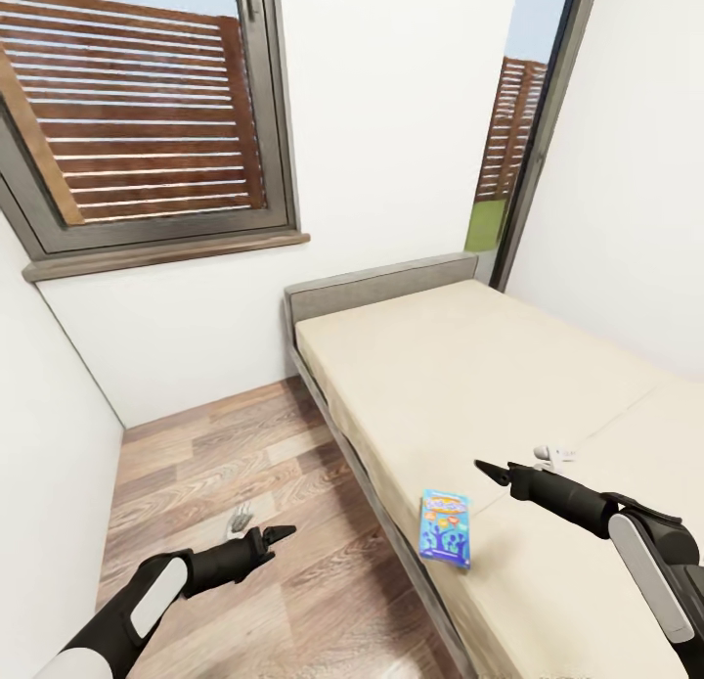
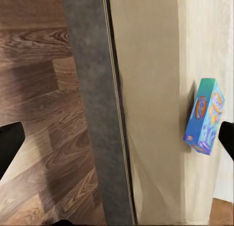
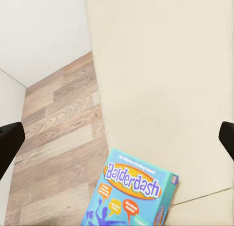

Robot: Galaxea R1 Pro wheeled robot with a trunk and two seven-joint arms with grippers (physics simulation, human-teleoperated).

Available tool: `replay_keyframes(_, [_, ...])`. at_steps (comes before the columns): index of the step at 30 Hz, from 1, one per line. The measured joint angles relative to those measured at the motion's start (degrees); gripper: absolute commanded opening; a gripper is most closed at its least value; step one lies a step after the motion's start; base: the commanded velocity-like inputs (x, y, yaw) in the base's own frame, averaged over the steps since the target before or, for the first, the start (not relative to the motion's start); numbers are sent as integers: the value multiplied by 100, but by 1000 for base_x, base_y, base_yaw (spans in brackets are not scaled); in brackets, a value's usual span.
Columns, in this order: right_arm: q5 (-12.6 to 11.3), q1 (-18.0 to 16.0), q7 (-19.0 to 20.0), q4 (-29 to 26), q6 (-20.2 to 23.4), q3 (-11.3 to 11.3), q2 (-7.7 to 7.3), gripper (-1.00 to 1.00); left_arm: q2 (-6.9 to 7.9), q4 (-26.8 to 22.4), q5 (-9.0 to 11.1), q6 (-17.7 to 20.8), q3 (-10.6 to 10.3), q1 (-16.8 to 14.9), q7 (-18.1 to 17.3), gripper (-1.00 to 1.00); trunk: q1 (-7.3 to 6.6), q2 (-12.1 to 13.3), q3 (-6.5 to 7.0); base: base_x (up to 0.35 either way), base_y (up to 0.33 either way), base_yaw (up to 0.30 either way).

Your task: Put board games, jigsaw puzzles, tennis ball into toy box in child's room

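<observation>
I had the blue Balderdash box (image 1: 446,527) lying flat on the cream bed (image 1: 469,366), low and right of centre in the head view, right at the mattress edge nearest the wood floor (image 1: 215,464). The right gripper (image 1: 492,472) hung above the mattress just right of the box, empty, fingers spread wide as the right wrist view showed them at both frame edges. The left gripper (image 1: 277,534) hovered over the floor, lower left of the frame, likewise wide and empty. Risk as I judged it: the box sat so near the edge that a glancing finger could push it off onto the floor. A flat box on a soft mattress also gave little lip to pinch, so a slip seemed likely.
</observation>
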Motion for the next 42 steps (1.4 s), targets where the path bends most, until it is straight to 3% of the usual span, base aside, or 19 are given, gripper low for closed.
replay_keyframes(6, [-3,-1,0,1,-1,2,0,100,13,4,-8,-52,23,1,-474,100,0,0,0,0,0,-40])
replay_keyframes(11, [-5,-1,0,1,-1,3,0,100,12,3,-6,-273,24,1,-611,100,0,0,0,0,0,-15])
replay_keyframes(26, [-5,-1,0,1,2,3,0,100,10,77,-8,-506,146,1,-636,100,0,0,0,0,0,-3])
replay_keyframes(36, [-5,-1,0,1,-2,0,0,100,10,342,3,-506,434,1,-671,100,0,0,0,0,0,0])
replay_keyframes(42, [-7,-1,4,-24,-3,-6,0,100,8,389,-2,-492,489,1,-813,100,0,0,0,0,0,0])
